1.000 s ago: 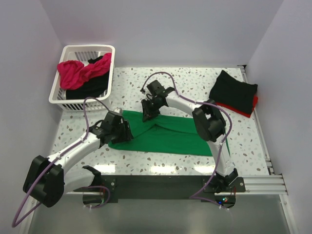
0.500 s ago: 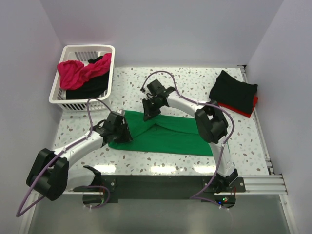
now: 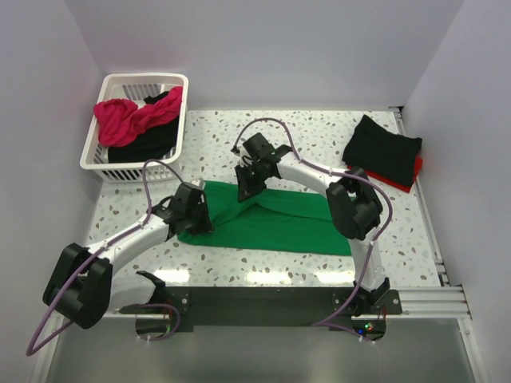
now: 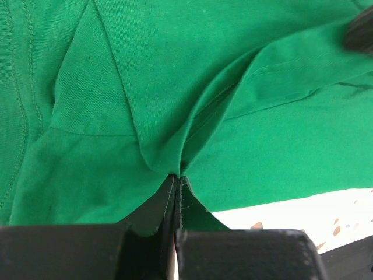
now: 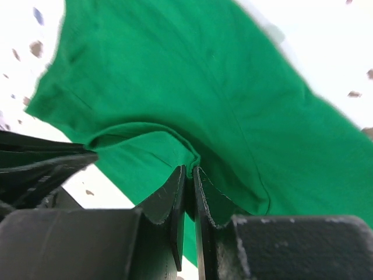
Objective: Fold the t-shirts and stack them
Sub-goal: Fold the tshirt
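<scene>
**Top view.** The bright green t-shirt (image 3: pixel 279 230) lay on the near middle of the speckled bench (image 3: pixel 319 140), stretched left to right and partly doubled over itself. A raised crease ran across its far portion. Both arms reached down to the shirt's left half.

**Left wrist view.** The left gripper (image 4: pixel 175 178) was pressed together on a pinch of green cloth at the shirt's left end. Folds fanned outward from the closed fingertips. A stitched seam was visible at the left of this view, and a strip of pale bench lay beyond the cloth's edge at lower right.

**Right wrist view.** The right gripper (image 5: pixel 189 170) was likewise pinching the green shirt, closed on a rolled ridge of cloth in from the far edge, left of centre. The cloth sloped away from the fingertips toward the bench.

**Surroundings.** A white slatted basket (image 3: pixel 172 80) stood at the far left corner, holding a magenta-pink shirt (image 3: pixel 120 118) and a black shirt (image 3: pixel 148 142) in a loose heap. Near the far right edge, well apart from the arms, a folded black shirt (image 3: pixel 382 148) rested on a red shirt (image 3: pixel 415 169), of which only a margin showed.
</scene>
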Available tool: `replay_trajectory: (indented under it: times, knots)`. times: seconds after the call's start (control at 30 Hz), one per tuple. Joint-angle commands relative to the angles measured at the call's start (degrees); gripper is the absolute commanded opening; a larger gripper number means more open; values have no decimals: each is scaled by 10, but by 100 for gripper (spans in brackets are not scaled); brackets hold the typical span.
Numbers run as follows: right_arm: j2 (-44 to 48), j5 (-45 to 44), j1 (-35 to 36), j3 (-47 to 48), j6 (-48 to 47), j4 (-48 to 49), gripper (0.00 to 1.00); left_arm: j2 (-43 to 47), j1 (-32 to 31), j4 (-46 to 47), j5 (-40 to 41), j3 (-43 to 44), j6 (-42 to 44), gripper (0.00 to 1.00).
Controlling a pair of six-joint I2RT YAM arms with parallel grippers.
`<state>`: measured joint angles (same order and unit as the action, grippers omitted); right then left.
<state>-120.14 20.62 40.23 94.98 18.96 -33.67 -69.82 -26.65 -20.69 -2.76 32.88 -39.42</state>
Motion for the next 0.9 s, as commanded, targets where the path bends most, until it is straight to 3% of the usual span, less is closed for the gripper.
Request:
replay_trajectory:
  times: [0.0,0.7,0.87]
  knots:
    - [39,13,6,-25,-14,4,12,34,0,-4,-2,17,7,0]
    - [70,13,10,-90,-19,3,17,59,-2,-50,-48,-6,18,0]
    - [72,16,11,-101,-24,1,23,58,-3,-57,-58,-12,19,4]
